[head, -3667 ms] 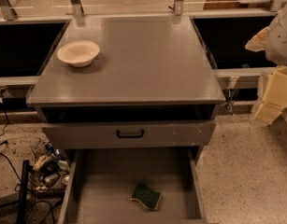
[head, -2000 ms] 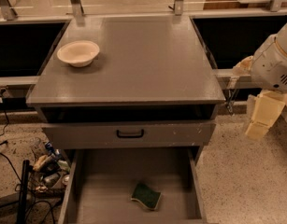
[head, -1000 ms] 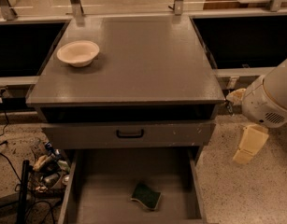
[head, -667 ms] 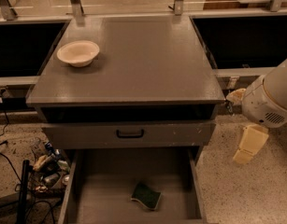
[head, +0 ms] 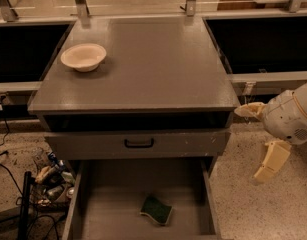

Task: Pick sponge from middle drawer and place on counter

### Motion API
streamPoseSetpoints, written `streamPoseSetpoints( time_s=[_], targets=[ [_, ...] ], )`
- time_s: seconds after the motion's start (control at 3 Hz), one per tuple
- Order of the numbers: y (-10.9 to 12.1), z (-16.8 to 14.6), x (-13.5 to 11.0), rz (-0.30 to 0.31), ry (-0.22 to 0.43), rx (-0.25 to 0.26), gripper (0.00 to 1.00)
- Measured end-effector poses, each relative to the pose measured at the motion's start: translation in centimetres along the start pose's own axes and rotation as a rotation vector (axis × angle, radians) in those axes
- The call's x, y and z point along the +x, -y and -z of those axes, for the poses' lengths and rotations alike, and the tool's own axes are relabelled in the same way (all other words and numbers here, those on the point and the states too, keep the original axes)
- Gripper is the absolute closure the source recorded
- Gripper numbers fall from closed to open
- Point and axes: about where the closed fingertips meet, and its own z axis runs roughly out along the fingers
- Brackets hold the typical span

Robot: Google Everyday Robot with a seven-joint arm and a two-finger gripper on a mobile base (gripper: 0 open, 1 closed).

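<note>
The sponge point(head: 157, 210), dark green with a pale edge, lies flat on the grey floor of the open middle drawer point(head: 113, 204), near its front centre. The counter point(head: 153, 64) is the broad grey cabinet top above it. My gripper point(head: 261, 135) hangs off the cabinet's right side, near counter level and above the speckled floor. It is well right of the sponge and higher than it. Its two cream fingers point(head: 271, 161) stand apart with nothing between them.
A cream bowl point(head: 83, 56) sits at the counter's left rear. A closed drawer front with a black handle point(head: 139, 143) is above the open drawer. Black recessed bays point(head: 23, 54) flank the counter. Cables and clutter point(head: 45, 184) lie on the floor at left.
My gripper has come down from the upper right edge to beside the cabinet's right side, near counter height. The sponge, drawer and bowl have not moved.
</note>
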Motion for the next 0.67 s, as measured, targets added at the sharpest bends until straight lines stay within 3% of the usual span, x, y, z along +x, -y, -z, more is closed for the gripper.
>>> streamPoseSetpoints(
  time_s=[0.33,0.67],
  targets=[
    [0.0,-0.1,-0.2,0.008,0.01,-0.004,0.0],
    [-0.3,-1.1,0.1,-0.002,-0.066,0.022,0.0]
  ],
)
